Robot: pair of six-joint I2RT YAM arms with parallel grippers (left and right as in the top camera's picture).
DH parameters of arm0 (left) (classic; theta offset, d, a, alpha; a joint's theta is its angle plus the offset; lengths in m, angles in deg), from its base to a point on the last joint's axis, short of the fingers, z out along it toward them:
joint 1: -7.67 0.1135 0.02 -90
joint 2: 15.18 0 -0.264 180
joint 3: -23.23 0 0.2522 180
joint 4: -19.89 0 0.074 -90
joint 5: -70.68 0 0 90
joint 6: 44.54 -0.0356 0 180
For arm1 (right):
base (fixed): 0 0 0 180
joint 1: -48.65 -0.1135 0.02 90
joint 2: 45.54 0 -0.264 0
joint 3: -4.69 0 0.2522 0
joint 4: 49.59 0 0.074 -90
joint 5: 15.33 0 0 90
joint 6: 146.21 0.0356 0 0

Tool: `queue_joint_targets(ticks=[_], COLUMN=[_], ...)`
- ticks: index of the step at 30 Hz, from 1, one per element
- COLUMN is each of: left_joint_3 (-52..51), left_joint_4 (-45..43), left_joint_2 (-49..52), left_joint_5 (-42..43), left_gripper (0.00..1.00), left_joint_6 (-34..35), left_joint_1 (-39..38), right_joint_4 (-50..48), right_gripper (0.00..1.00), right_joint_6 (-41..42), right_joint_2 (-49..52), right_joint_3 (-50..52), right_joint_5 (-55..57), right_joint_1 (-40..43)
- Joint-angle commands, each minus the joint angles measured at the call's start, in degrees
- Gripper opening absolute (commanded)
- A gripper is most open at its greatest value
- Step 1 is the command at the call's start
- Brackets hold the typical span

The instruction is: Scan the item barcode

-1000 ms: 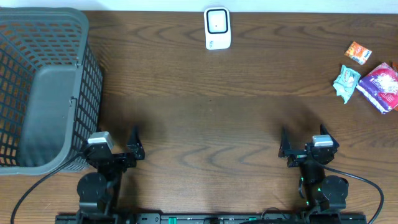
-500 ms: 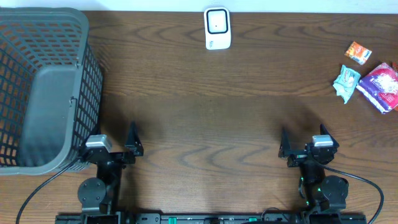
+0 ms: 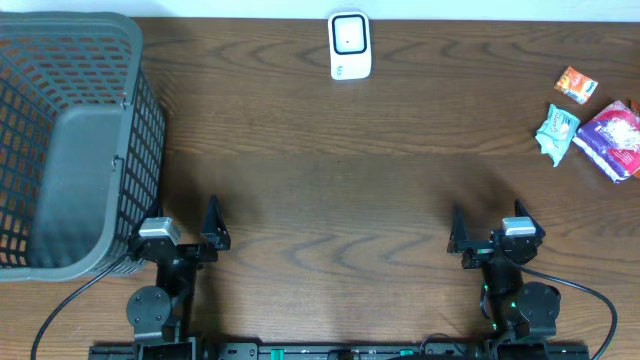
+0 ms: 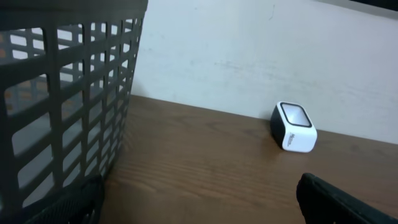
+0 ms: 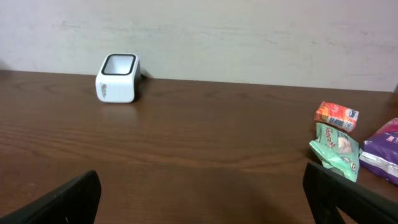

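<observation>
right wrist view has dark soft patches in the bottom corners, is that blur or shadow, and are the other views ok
Right wrist: the dark corners are the gripper's own fingers, close and out of focus; the scanner and green snack packet are clear. Left wrist: the basket is near and slightly soft. Overhead: even light, no glare, faint shadows on the table.

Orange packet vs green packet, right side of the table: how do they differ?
Size: the orange packet is smaller than the green packet.
Shape: the orange packet is a neat rectangle; the green packet is a crumpled pouch.
Place: the orange packet lies alone, nearer the far edge; the green packet sits right beside the purple pack.
Shared: both lie on the table at its right end.
</observation>
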Motion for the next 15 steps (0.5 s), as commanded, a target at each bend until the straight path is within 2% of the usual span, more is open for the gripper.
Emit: queue_joint_targets(ticks=[1,8,15], left_joint_3=[-0.13,-0.13,-0.13], left_joint_4=[0.68,8.98,9.25], left_joint_2=[-0.55,-0.55,-0.55], left_joint_5=[1.18,1.18,0.94], left_gripper=[0.98,0.98,0.98], left_joint_6=[-3.48,-7.63,-9.99], left_joint_1=[-0.92,-1.57,-1.64], right_joint_4=[0.22,0.22,0.22], right_gripper=[0.99,0.99,0.99], right_joint_6=[-0.46,-0.46,-0.46], right_joint_2=[-0.37,-0.37,-0.37], right_joint_3=[0.09,0.09,0.09], right_joint_5=[0.07,0.07,0.07], right_joint_1=[-0.5,-0.5,-0.5])
